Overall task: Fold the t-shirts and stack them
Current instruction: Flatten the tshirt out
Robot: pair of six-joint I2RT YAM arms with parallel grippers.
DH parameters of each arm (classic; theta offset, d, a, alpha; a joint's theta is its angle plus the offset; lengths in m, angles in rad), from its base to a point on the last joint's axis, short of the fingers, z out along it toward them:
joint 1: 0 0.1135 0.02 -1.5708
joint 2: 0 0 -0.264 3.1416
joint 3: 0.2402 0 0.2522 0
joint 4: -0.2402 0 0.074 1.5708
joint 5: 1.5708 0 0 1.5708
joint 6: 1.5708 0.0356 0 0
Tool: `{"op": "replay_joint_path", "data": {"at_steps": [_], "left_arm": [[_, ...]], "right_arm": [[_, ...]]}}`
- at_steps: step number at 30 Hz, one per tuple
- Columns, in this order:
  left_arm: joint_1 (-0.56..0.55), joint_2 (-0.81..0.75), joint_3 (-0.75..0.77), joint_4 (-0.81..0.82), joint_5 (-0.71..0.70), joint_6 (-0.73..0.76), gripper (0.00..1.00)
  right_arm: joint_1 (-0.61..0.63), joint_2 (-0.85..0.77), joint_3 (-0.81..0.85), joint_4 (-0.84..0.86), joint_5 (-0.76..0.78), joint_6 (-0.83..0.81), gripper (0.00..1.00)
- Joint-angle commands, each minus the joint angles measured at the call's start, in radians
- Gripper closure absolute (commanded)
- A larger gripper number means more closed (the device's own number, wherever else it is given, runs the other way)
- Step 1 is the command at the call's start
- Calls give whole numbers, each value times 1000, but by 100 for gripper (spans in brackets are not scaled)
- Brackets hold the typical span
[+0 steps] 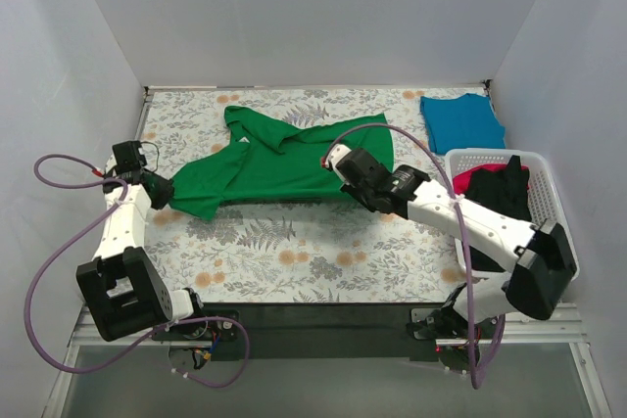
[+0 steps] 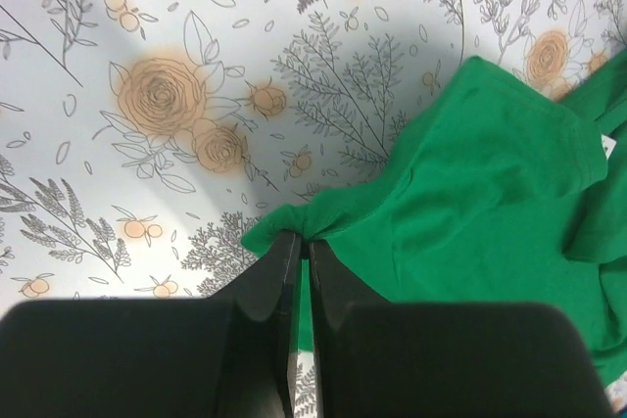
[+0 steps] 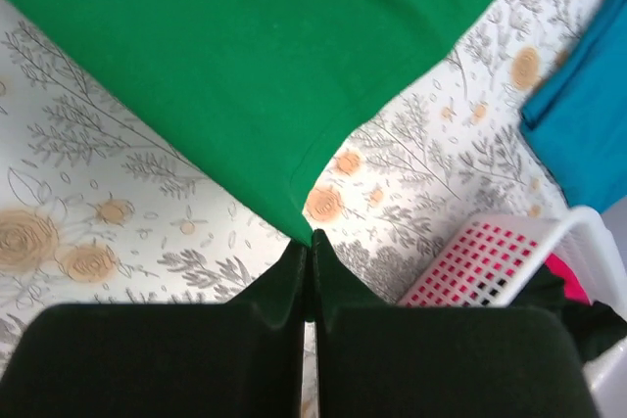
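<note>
A bright green t-shirt lies crumpled across the middle of the flowered table. My left gripper is shut on its left corner, seen pinched between the black fingers in the left wrist view. My right gripper is shut on its right corner, seen in the right wrist view. A folded teal-blue t-shirt lies at the back right and shows in the right wrist view. Red-pink and black t-shirts lie in the basket.
A white slotted plastic basket stands at the right edge of the table, close to the right arm; its rim shows in the right wrist view. White walls enclose the table on three sides.
</note>
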Motion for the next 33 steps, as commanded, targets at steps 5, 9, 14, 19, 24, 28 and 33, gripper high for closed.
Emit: {"op": "replay_joint_path", "data": {"at_steps": [5,9,14,19,24,28,33], "left_arm": [[1,-82,-67,-29,34,-6,100],[0,-134,-98,-88,-131,6,95],[0,-147,-63,-136,-215,8,29],[-3,-121,17,-156,-229,39,19],[-114,-67,60,-69,-8,86,25],[-310,65,82,-10,34,40,25],[-421,194,112,74,68,17,38]], "right_arm": [[-5,-115,-92,-187,-30,54,99],[-8,-155,-69,-248,-285,42,88],[-8,-132,5,-318,-470,33,51],[-63,-49,72,-373,-623,52,39],[-288,6,36,-240,-656,154,43],[-380,69,-1,-58,-635,241,43],[-472,210,-9,161,-607,348,44]]}}
